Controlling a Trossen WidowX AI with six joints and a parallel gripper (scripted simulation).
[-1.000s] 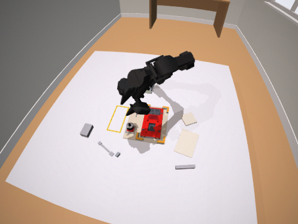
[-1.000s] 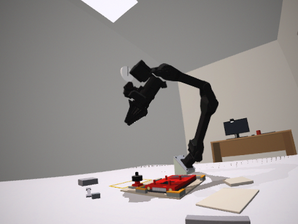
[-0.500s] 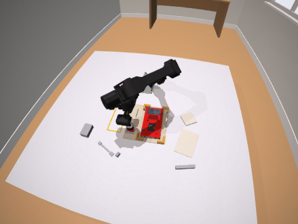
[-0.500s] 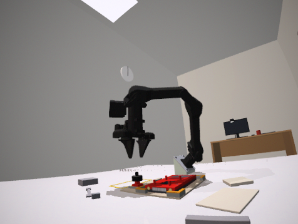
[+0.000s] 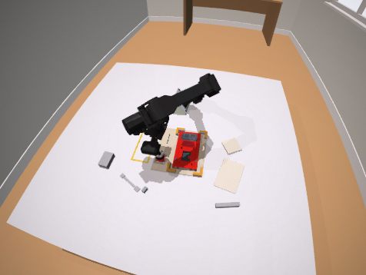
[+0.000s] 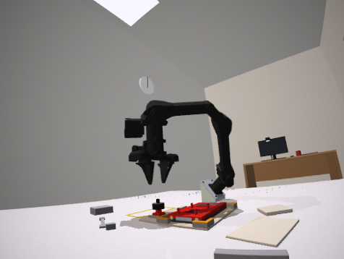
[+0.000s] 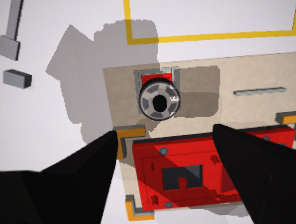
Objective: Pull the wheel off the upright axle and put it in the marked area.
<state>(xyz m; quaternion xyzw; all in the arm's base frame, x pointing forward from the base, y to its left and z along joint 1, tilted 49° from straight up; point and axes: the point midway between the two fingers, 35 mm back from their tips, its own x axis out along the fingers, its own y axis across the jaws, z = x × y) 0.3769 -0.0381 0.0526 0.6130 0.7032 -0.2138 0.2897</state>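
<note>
Covering most of the floor area, the white bench (image 5: 77,200) carries every item in the work zone. The black arm (image 6: 202,112) rises from its grey base (image 6: 207,191) at the far side, arches forward and turns straight down. Beneath it lies a beige board (image 7: 200,85) holding a red fixture (image 5: 187,150) framed by orange corner brackets (image 7: 131,134). Two cream panels lie to one side of the board: the larger panel (image 5: 229,175) nearer the camera in the exterior view, the smaller panel (image 5: 231,146) behind it. The marked area is a yellow outline (image 7: 210,36) on the bench, just beside the board edge nearest the wheel.

The claw (image 6: 156,176) hangs well above the board with its two dark fingers apart and nothing between them (the wrist view shows open bench and board in the gap). The wheel (image 7: 159,100) sits on the upright axle (image 6: 157,201) over a small red mount at the board corner, outside the yellow outline; its grey spoked face and dark hub are seen end-on from above, ahead of the fingertips.

Smaller loose parts rest apart from the board: a grey block (image 5: 106,159), a grey bar (image 5: 227,204), and what appears to be a dumbbell-shaped rod (image 5: 130,182) with a small grey cube (image 5: 144,190) just beside it.
</note>
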